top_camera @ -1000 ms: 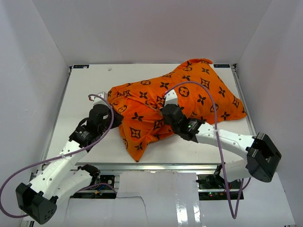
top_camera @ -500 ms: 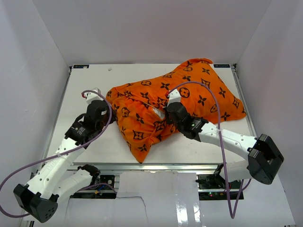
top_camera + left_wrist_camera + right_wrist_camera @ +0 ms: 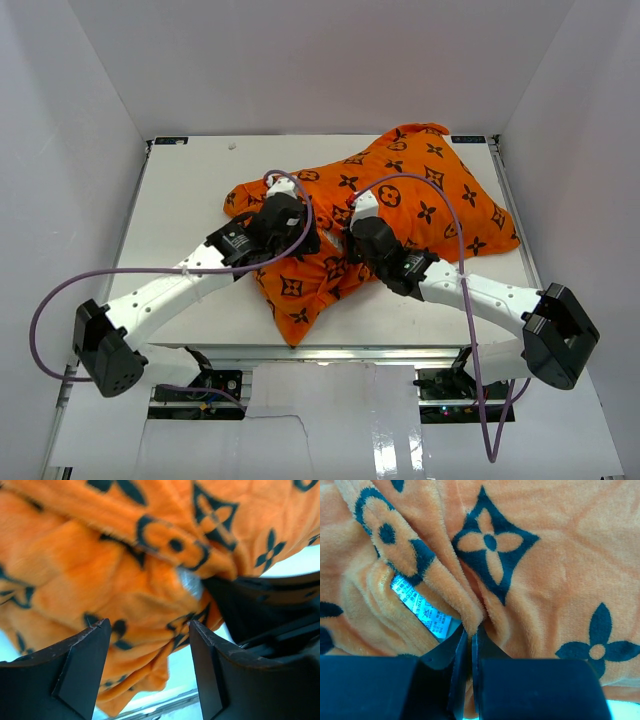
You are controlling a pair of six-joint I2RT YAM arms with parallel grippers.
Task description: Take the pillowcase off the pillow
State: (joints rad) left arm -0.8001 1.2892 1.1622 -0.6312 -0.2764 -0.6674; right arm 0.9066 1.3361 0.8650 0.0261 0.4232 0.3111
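Claws first, from overhead: the left claw point(image 3: 283, 205) hangs over the near-left part of the pillowcase point(image 3: 430, 190), and the right claw point(image 3: 352, 222) is dug into the bunched middle just beside it. The pillowcase lies slantwise across the table point(image 3: 190, 190), plump at the far right corner, tapering to a loose point at the near edge. No white pillow shows anywhere; I'd judge it is inside the cover, filling the fat far end.

From the left wrist, the left claw point(image 3: 148, 630) stands wide apart with nothing between its fingers; rumpled pillowcase point(image 3: 100, 555) lies just beyond them.

From the right wrist, the right claw point(image 3: 469, 632) is pinched tight on a raised fold of pillowcase point(image 3: 545, 555), a white label point(image 3: 422, 611) tucked in the crease just left of the pinch.

The step looks like a re-grip for the left claw while the right keeps hold. To do it well, the left should come down over a thick ridge, take fabric only and not the stuffing beneath, and close fully before either arm pulls. Pulling toward the slack near end should help slide the cover off.

Count: two claws, one pillowcase, one label, one table, no pillow in sight.
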